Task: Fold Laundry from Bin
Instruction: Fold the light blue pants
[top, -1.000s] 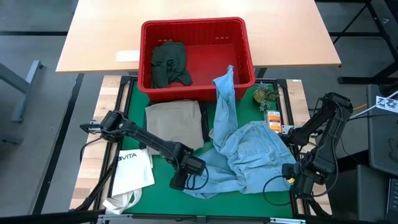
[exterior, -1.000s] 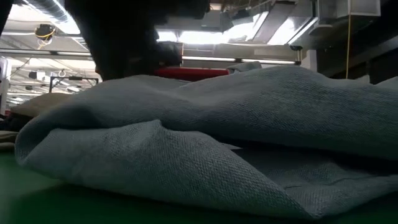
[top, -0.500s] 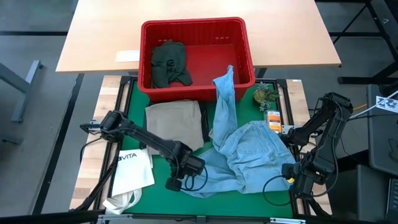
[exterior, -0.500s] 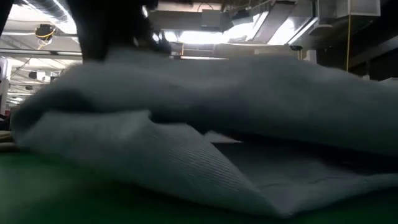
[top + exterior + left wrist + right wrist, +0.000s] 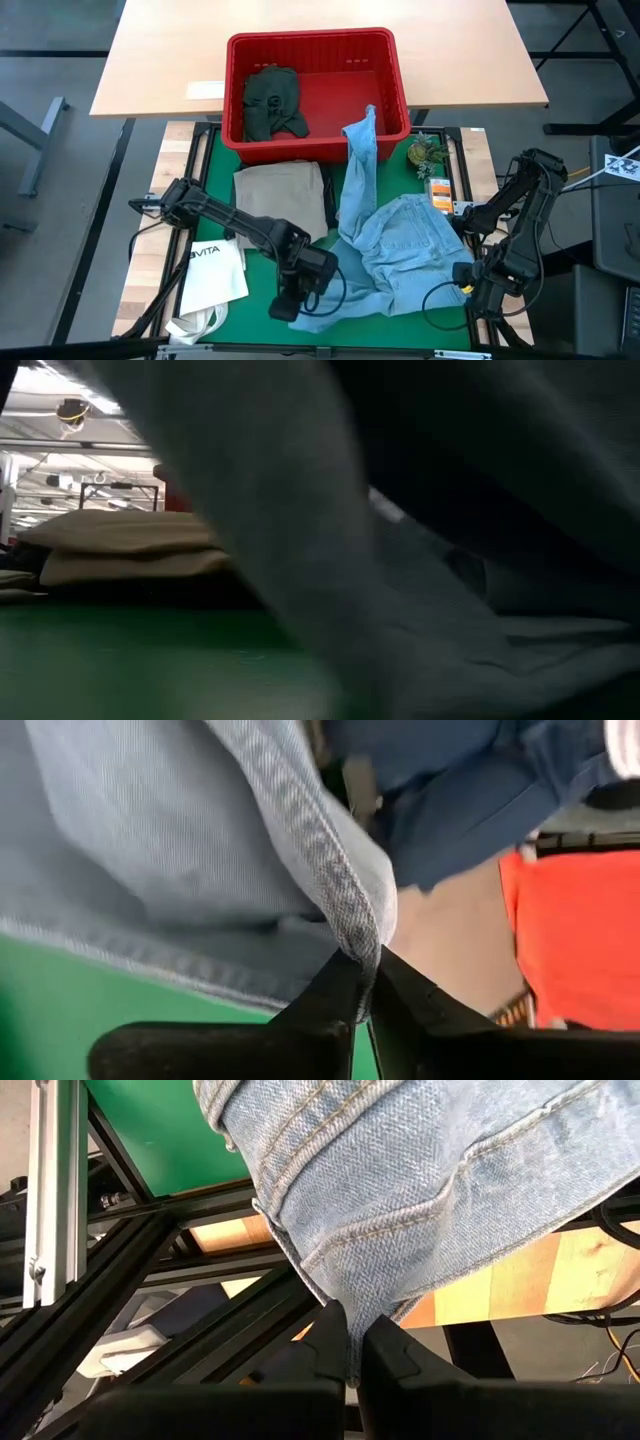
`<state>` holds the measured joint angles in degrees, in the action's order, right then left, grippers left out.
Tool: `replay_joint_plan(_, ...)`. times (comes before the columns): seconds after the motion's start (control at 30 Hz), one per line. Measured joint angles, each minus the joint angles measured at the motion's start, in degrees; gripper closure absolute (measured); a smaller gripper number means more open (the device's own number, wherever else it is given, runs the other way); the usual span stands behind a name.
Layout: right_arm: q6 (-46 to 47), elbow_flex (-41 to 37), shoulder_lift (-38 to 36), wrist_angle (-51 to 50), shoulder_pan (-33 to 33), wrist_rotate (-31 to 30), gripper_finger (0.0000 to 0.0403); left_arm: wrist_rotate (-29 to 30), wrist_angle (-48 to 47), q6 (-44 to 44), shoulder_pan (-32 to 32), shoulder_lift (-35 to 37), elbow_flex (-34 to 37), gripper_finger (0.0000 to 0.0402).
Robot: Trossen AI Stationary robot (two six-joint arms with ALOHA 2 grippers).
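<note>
Light blue jeans (image 5: 400, 245) lie crumpled on the green mat, with one leg (image 5: 360, 130) draped over the near rim of the red bin (image 5: 310, 38). A dark green garment (image 5: 272, 100) lies inside the bin. Folded khaki trousers (image 5: 280, 195) rest on the mat in front of it. My left gripper (image 5: 290, 305) is shut on the jeans' near left edge. My right gripper (image 5: 470, 280), at the table's right edge, is shut on the jeans' other end. My left gripper pinches a stitched edge of the jeans (image 5: 350, 935) between its two fingers, slanting down from the left. That edge is raised off the mat and the cloth falls away from it in a slack fold (image 5: 280, 510). My right gripper pinches a corner of the jeans' stitched edge (image 5: 345, 1295) between its two fingers, pointing steeply down. The held corner hangs past the mat's right edge, over the table frame. The rest of the denim spreads back onto the mat.
A white tote bag (image 5: 215, 270) lies at the near left of the mat. A small green object (image 5: 425, 152) and an orange one (image 5: 440, 192) sit near the right edge. The black frame (image 5: 150, 1280) borders the mat. A wooden table (image 5: 150, 60) stands behind the bin.
My left gripper has risen and come a little toward the near edge with the jeans' edge. That edge has lifted off the mat, and in the low view the folded khaki trousers now show behind it. The rest of the jeans has stayed put.
</note>
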<state>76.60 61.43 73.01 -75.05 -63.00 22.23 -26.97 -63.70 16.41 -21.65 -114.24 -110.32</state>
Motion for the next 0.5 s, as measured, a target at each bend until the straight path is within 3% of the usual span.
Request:
replay_joint_plan(0.23, -0.13, 0.0, 0.0, -0.02, -0.02, -0.45, 0.0397, 15.99, 4.85, -0.42, -2.21, 0.0, -0.07, 0.0326)
replay_joint_plan(0.5, -0.36, 0.0, 0.0, -0.02, -0.02, -0.81, 0.0397, 24.39, 5.45, -7.81, -2.21, -0.39, 0.93, 0.0238)
